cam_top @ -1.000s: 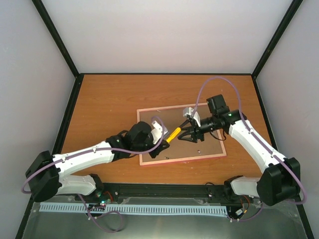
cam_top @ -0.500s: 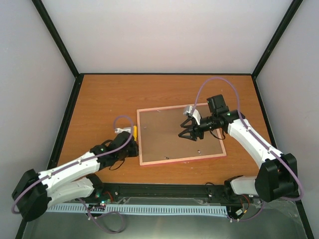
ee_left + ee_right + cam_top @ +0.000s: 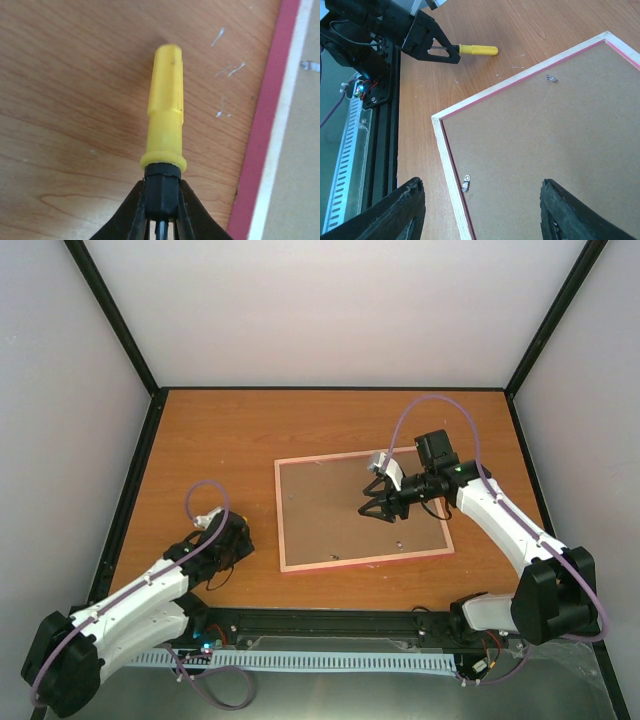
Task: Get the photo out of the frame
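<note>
Yellow-handled screwdriver [image 3: 166, 105]: clamped at its black collar in the left gripper [image 3: 162, 197], jaws closed tight on it, handle pointing away over the wood table [image 3: 220, 440].

Change noted: a second ago this tool sat over the middle of the frame [image 3: 300, 566]. It has since been carried to the lower left of the overhead view, clear of the pink edge.

Judged meaning: fastener work looks finished and the tool is being set aside.

Right gripper [image 3: 378, 508]: jaws spread apart, empty, hovering above the centre-right of the backing panel [image 3: 340, 515], placement unchanged.

Frame, as container: lies back-up at the centre of the overhead view.

Contents: brown backing panel seated inside the border, with several small metal clips [image 3: 465, 183] at its edges.

Photo: not visible, presumably beneath the panel, not yet removed.
</note>
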{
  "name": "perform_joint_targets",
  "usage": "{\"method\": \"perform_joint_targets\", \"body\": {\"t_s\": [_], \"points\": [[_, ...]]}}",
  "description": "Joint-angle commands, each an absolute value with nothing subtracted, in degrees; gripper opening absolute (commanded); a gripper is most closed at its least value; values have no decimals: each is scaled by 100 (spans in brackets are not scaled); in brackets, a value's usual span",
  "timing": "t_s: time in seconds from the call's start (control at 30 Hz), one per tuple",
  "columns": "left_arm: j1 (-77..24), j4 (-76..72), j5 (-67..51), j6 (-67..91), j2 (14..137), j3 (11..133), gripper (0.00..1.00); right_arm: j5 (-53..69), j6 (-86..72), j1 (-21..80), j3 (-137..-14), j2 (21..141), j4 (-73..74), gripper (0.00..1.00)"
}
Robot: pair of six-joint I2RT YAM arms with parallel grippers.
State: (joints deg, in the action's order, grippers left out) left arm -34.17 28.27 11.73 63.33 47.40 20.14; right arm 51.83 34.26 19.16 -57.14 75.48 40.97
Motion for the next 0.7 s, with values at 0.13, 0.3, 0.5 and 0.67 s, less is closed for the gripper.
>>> {"method": "perform_joint_targets", "body": {"t_s": [0.13,0.3,0.5,0.67], "points": [[-3152,2487,687,6626,4792,1587,8,5150,3522,1906,-5698,7591,4109,61],[-3155,2491,694,6665,4743,1463,8,5144,3524,1897,-5684,7574,4109,61],[-3155,2613,659,6790,4595,1404,12,5126,3532,1901,-5700,7628,4138,61],[-3155,2653,758,6873,4474,1330,18,5141,3554,1903,-5695,7634,4129,61]]}}
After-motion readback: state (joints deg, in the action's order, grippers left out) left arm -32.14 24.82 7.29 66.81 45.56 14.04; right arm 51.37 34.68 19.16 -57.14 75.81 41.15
